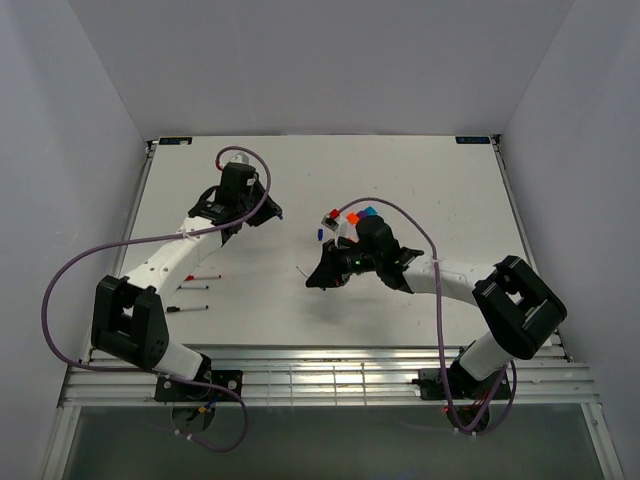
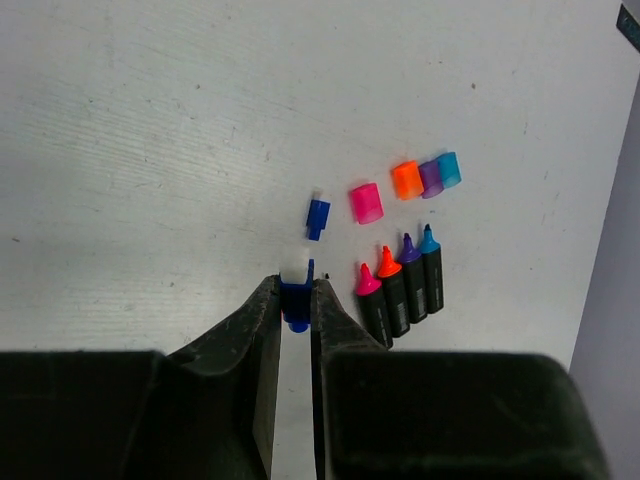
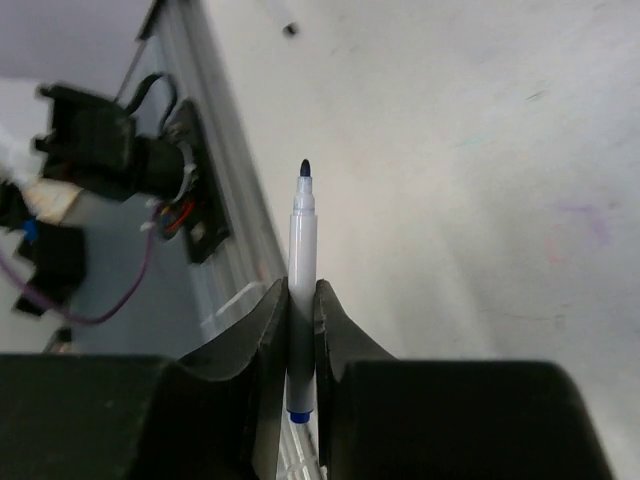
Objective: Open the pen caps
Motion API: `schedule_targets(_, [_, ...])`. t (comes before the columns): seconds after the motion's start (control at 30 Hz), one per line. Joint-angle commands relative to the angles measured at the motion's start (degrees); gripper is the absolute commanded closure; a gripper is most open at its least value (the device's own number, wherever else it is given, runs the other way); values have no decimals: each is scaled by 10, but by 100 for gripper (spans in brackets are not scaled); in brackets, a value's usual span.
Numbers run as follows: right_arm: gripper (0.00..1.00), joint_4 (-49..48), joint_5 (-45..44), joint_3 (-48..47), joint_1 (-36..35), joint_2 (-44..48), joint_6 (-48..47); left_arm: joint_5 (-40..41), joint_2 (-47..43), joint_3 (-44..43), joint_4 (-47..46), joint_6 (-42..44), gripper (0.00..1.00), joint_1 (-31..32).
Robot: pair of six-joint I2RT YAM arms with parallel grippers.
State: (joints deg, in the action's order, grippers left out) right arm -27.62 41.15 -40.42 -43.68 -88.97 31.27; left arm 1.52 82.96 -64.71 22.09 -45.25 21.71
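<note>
Cap already off, looks like: left tool (image 2: 297, 288) pinched shut on blue cap (image 2: 296, 303), right tool (image 3: 302, 300) clamped on bare thin pen (image 3: 303, 235). Loose caps (image 2: 406, 181) near tabletop (image 2: 150, 150) middle. Next imo: drop cap beside them, park pen.

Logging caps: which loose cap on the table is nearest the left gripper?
The dark blue cap, just ahead of the left gripper; pink, orange, purple, cyan caps lie farther right.

The pen caps (image 2: 366, 202) look glossy translucent plastic, the table (image 2: 150, 150) matt white.
</note>
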Motion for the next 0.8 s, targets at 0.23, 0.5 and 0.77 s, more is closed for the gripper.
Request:
schedule_targets(0.23, [92,245,-340,-113,-26,-29,-154,-44,110,-54,11,44,100,3])
schedule_targets(0.5, [92,241,-352,-134,-26,-98,-167,-71,205,-105,-1,62,100,17])
schedule_targets(0.77, [92,240,-409,-140,-26,-120,-180,-62,266,-136,-5,73,88,31])
